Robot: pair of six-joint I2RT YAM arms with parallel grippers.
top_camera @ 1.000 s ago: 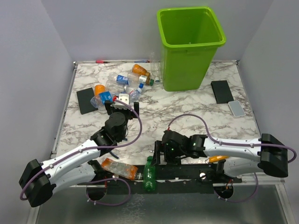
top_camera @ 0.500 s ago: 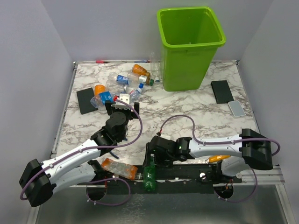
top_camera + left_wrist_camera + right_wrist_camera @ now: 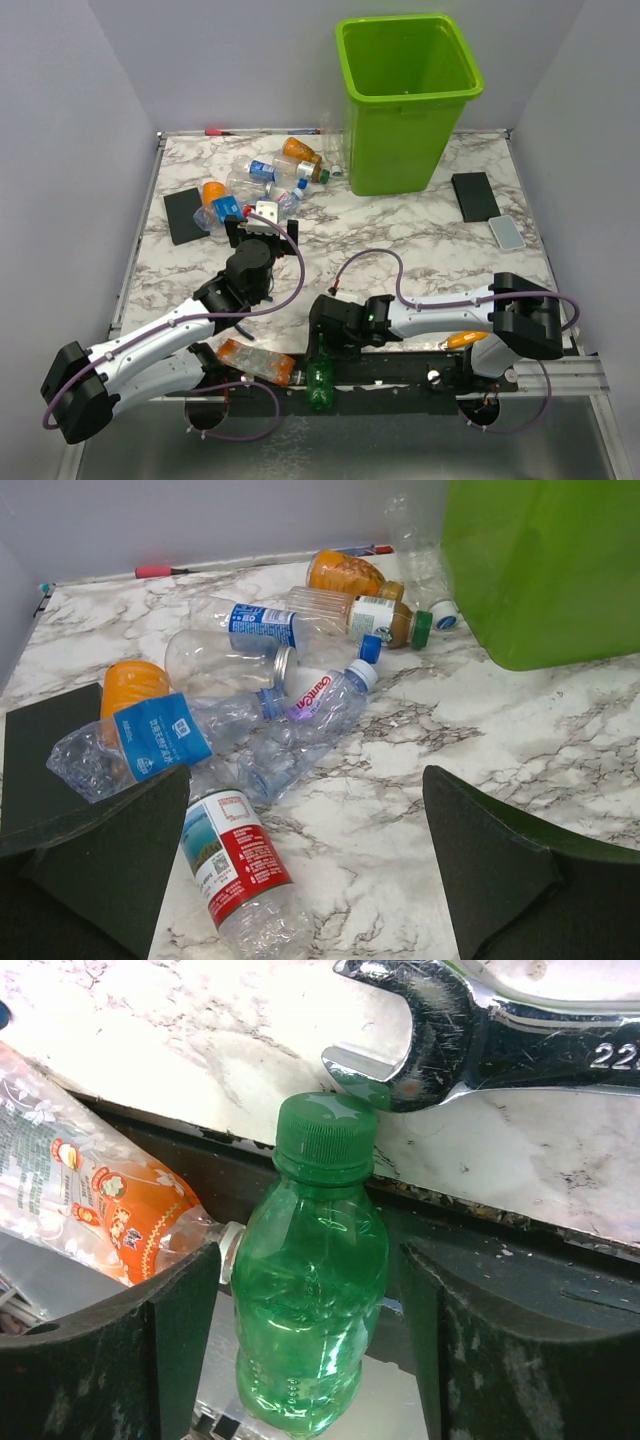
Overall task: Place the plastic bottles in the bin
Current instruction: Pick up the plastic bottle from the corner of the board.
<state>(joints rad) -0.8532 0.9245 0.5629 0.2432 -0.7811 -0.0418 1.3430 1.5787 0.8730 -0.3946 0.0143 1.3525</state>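
The lime-green bin (image 3: 410, 100) stands at the back of the table and fills the upper right of the left wrist view (image 3: 550, 570). Several plastic bottles (image 3: 265, 180) lie in a heap to its left. My left gripper (image 3: 258, 228) is open and empty just in front of the heap, with a red-labelled clear bottle (image 3: 235, 865) by its left finger. My right gripper (image 3: 310, 1330) is open around a green bottle (image 3: 315, 1280) lying over the table's near edge (image 3: 320, 375), with gaps on both sides. A crushed orange bottle (image 3: 90, 1210) lies to that bottle's left (image 3: 255, 362).
A silver wrench (image 3: 480, 1030) lies on the marble just beyond the green bottle's cap. An orange-handled screwdriver (image 3: 466, 340) lies under the right arm. Black pads (image 3: 185, 215) (image 3: 474, 195), a grey slab (image 3: 506, 232) and a red pen (image 3: 220, 131) lie on the table.
My right arm has swung left and toward the near edge, bringing its open gripper around the green bottle. The left arm has not moved.
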